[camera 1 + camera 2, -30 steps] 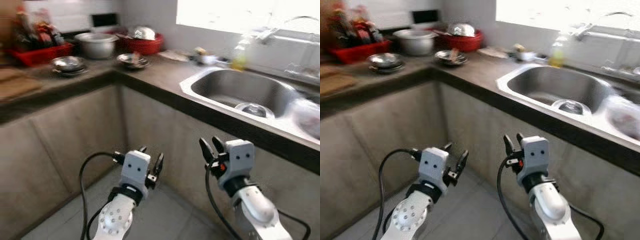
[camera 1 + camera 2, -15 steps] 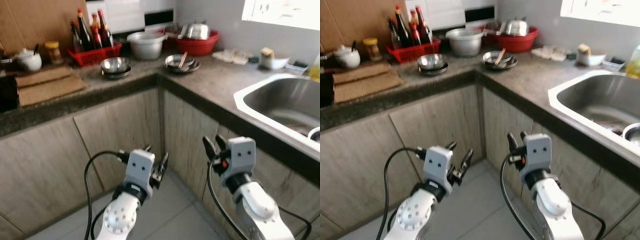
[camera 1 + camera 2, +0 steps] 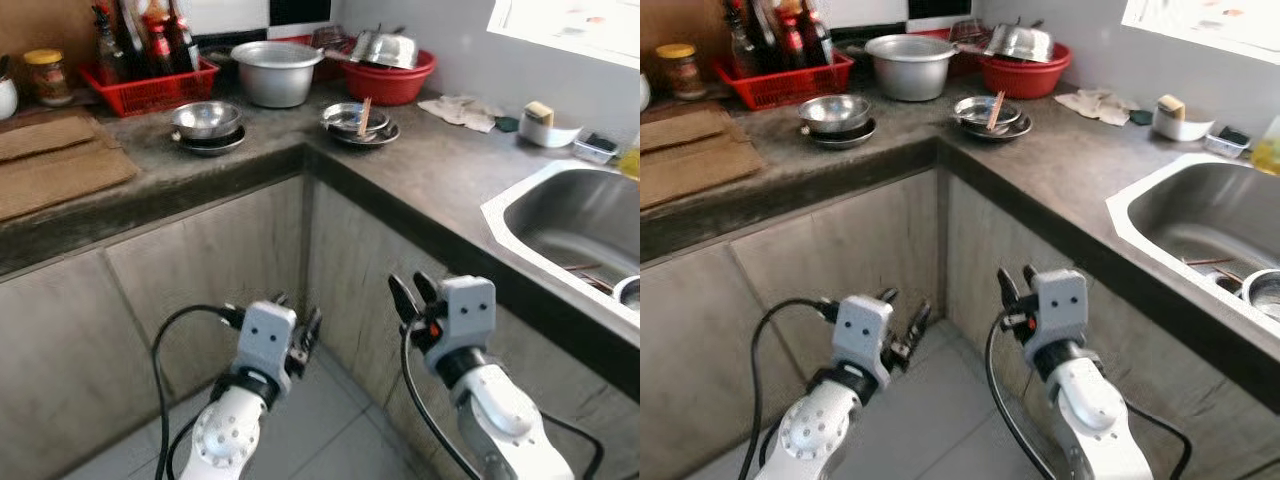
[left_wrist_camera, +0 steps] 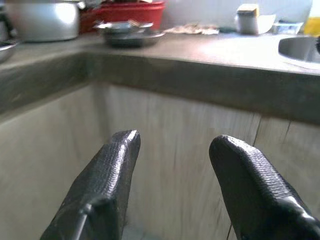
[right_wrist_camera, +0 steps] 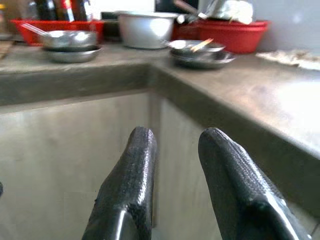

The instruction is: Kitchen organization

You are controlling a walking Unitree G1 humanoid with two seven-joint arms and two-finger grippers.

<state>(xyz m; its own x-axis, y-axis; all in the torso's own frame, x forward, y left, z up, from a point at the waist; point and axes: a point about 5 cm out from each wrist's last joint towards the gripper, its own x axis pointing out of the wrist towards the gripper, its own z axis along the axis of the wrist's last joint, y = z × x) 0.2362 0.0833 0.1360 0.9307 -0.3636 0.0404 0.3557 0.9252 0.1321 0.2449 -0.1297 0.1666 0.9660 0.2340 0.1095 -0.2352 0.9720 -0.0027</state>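
Grey stone bench (image 3: 430, 175) corner now sits mid-frame in the head views; the camera has barely turned since half a second ago, so the steel sink (image 3: 575, 225) shows about the same at right edge. Stacked steel bowls (image 3: 205, 125) and the steel plate with chopsticks (image 3: 357, 120) wait upper centre, untouched. Left gripper (image 3: 298, 335) and right gripper (image 3: 410, 295) both hang low, empty.

Left wrist view: fingers (image 4: 107, 175) spread wide, facing cabinet fronts.

Right wrist view: fingers (image 5: 135, 175) slightly parted, nothing held. Looks like it's only lining up.
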